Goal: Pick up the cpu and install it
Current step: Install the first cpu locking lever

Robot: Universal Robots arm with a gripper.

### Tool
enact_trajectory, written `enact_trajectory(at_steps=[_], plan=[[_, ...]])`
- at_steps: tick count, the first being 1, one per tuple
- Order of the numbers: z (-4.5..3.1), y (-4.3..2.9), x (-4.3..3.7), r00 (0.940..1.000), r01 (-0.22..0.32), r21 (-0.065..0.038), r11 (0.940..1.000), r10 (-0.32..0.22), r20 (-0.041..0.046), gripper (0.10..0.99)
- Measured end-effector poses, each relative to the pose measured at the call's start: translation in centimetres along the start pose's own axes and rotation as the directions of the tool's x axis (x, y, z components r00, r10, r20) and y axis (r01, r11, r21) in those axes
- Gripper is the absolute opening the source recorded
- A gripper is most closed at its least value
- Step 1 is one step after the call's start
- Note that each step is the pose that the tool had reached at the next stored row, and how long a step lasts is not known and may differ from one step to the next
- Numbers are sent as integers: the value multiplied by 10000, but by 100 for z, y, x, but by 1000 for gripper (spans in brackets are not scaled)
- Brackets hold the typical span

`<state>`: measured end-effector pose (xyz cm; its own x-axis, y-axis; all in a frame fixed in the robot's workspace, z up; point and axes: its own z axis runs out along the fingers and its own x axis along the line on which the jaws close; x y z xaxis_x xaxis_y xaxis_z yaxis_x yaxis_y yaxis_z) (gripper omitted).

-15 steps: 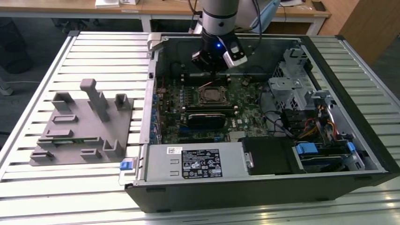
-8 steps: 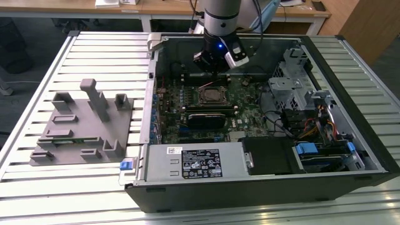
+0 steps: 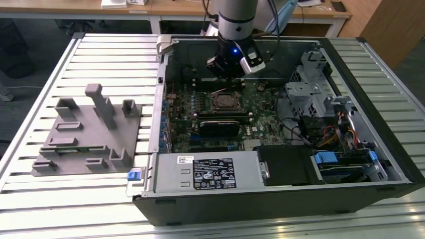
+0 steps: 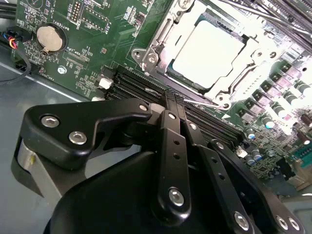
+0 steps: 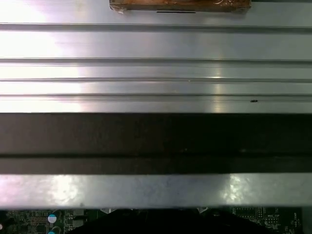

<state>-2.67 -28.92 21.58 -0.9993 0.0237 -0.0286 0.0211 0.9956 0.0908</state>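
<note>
With its fingers drawn together on nothing, the gripper (image 4: 174, 100) hangs over the memory slots (image 4: 146, 90) just beside the cpu (image 4: 208, 52), a thin, pale silver square already seated in its motherboard socket (image 4: 156, 48), probably light, stiff and fragile, best gripped by opposite edges.

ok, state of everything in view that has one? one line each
cpu: seated flat in the socket, pale top facing up
socket frame: lowered over the cpu, around its edges
gripper: above the motherboard beside the socket, holding nothing, fingers together
computer case: lying on its side, side panel off
grey fixture: on the table at the exterior view's left, cpu not on it
</note>
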Motion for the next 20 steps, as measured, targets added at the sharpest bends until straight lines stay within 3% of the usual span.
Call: enact_trajectory(at_steps=[20], plan=[[164,-6,-56,9999,-14,21,10000,15,-161,106]])
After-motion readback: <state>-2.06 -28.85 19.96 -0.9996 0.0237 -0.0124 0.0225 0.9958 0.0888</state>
